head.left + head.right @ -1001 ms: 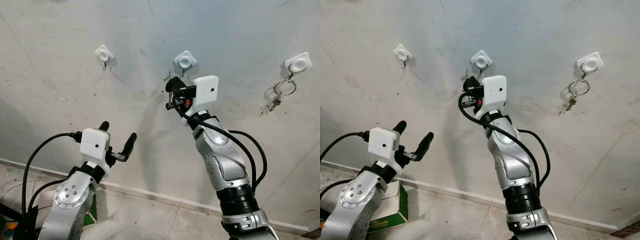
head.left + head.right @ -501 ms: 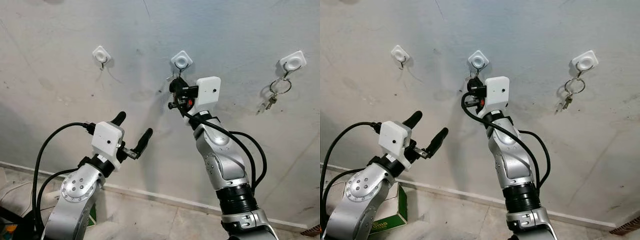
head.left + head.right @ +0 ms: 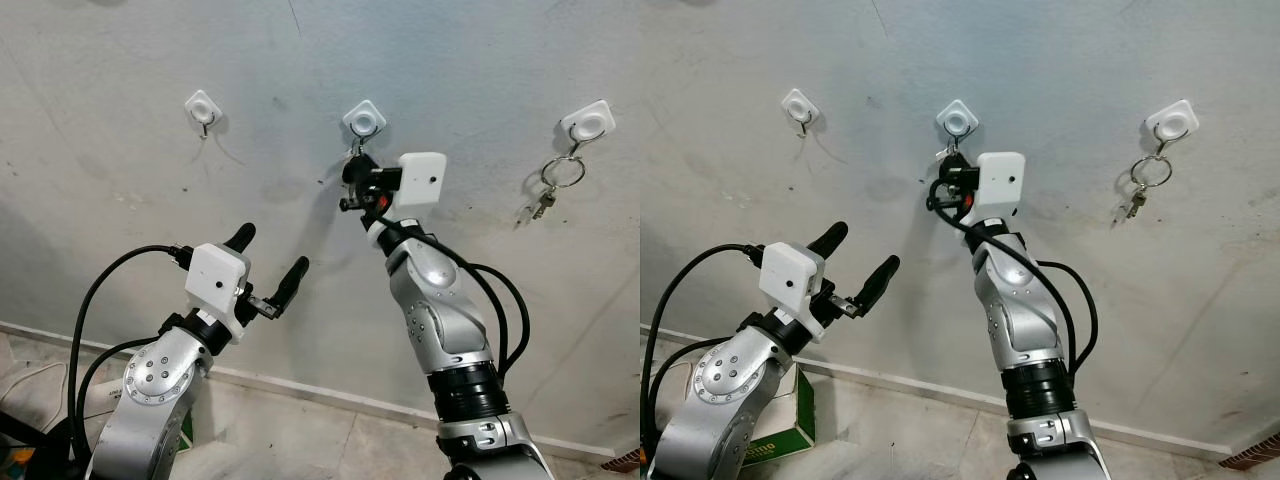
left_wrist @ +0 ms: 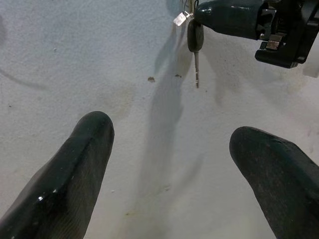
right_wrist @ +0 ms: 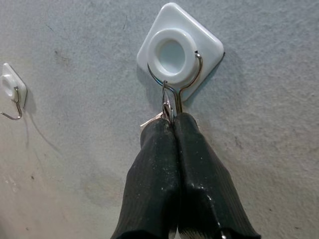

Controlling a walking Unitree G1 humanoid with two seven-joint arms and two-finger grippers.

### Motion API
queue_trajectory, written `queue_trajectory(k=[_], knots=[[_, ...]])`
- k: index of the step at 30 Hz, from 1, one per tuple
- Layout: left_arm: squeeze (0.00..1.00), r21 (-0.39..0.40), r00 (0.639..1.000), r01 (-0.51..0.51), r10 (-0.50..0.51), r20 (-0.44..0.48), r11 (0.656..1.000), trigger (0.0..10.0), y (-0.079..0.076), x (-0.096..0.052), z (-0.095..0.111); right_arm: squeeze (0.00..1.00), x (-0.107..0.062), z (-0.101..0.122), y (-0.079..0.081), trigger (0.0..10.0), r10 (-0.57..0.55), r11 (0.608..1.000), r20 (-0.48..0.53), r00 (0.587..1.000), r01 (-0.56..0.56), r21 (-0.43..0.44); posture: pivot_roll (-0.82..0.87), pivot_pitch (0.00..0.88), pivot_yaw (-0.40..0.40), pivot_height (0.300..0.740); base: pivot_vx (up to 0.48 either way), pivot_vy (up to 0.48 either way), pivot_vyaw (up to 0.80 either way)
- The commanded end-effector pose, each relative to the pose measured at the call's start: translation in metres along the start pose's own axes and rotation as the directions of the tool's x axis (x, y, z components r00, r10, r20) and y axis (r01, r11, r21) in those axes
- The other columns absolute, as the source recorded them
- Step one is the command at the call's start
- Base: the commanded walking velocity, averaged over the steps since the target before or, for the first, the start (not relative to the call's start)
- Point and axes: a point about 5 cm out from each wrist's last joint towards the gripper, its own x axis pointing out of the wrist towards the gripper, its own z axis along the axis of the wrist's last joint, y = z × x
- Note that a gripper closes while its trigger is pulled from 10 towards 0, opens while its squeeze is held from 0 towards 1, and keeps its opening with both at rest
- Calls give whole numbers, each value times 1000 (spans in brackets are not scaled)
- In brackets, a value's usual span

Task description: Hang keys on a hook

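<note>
Three white hooks are stuck on the grey wall. My right gripper (image 3: 353, 178) is raised to the middle hook (image 3: 364, 120) and is shut on the keys' metal ring (image 5: 168, 105). The ring touches the hook's wire (image 5: 192, 74) just above the fingertips (image 5: 187, 132); I cannot tell if it hangs over the wire. A black-headed key (image 4: 195, 42) dangles below the fingers. My left gripper (image 3: 272, 250) stands open lower to the left, away from the wall, with nothing in it.
The left hook (image 3: 203, 105) is bare. The right hook (image 3: 587, 120) carries another ring with keys (image 3: 545, 190). A skirting line runs along the wall's base (image 3: 300, 385), and a green box (image 3: 775, 430) sits on the floor at lower left.
My right gripper has stayed with the keys at the middle hook. The left arm lifted and moved right a second ago, then held still.
</note>
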Motion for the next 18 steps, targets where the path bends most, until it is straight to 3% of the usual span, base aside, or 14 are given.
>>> queue_trajectory(k=[1, 18], knots=[[0, 4, 1000, -13, 13, -16, 1000, 10000, 4, -1, -2, 0, 4, 0, 4, 10000, 0, 1000, -1, 1000, 0, 20, 126, 0, 73, 740, 0, 0, 0], [0, -4, 1000, -16, 16, -20, 1000, 10000, 3, -1, -3, 0, 3, -14, -1, 10000, -44, 991, -83, 996, 54, 122, 129, 0, 74, 740, 0, 0, 0]])
